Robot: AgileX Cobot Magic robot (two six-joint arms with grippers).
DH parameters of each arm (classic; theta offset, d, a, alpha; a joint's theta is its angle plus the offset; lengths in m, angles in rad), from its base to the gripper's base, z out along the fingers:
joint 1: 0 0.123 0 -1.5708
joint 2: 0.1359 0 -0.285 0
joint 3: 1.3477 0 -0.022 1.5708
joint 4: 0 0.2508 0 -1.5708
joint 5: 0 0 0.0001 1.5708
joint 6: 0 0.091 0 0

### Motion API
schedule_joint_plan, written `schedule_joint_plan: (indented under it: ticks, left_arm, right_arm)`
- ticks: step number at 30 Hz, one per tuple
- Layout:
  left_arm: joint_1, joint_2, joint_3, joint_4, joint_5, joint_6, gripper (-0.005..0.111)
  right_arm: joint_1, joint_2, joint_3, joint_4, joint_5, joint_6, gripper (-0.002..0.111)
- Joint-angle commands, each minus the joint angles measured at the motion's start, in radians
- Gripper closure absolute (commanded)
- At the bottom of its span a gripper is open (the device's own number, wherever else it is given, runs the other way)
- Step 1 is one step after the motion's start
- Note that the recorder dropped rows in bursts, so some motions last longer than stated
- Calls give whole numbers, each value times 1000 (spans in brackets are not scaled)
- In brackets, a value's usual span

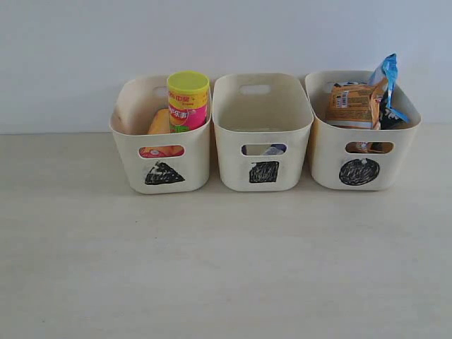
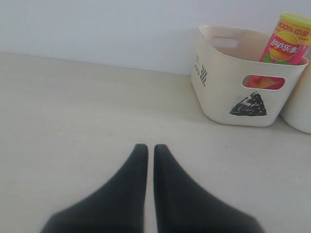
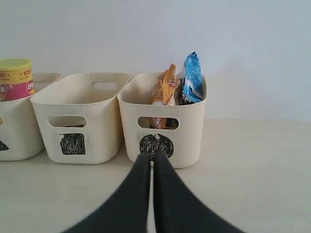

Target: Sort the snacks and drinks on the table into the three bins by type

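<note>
Three cream bins stand in a row at the back of the table (image 1: 212,268). The triangle bin (image 1: 161,152) holds an upright magenta canister (image 1: 188,102) with a yellow lid and a yellow canister (image 1: 159,123) leaning beside it. In the square bin (image 1: 263,134) a carton (image 1: 273,150) shows only through the handle slot. The circle bin (image 1: 361,134) holds an orange-brown bag (image 1: 351,103) and a blue bag (image 1: 387,85). Neither arm appears in the exterior view. My left gripper (image 2: 150,148) is shut and empty over bare table. My right gripper (image 3: 152,158) is shut and empty, in front of the circle bin (image 3: 163,116).
A plain white wall rises directly behind the bins. The pale table runs wide in front of them and to both sides.
</note>
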Motion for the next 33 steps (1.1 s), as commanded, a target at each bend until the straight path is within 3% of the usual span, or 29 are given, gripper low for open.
schedule_joint_plan:
  ticks: [1,4,10,33]
  left_arm:
    - [4,-2,4,2,3,6,103]
    - [4,-2,4,2,3,6,103]
    - [4,-2,4,2,3,6,103]
    - [4,-2,4,2,3,6,103]
  right_arm:
    - [-82,-4,0,-8,28,23,108]
    - [-169,-4,0,-8,131,37,108]
    - [-174,-4,0,-56,260,30,108]
    - [-139,-4,0,-52,260,11,108]
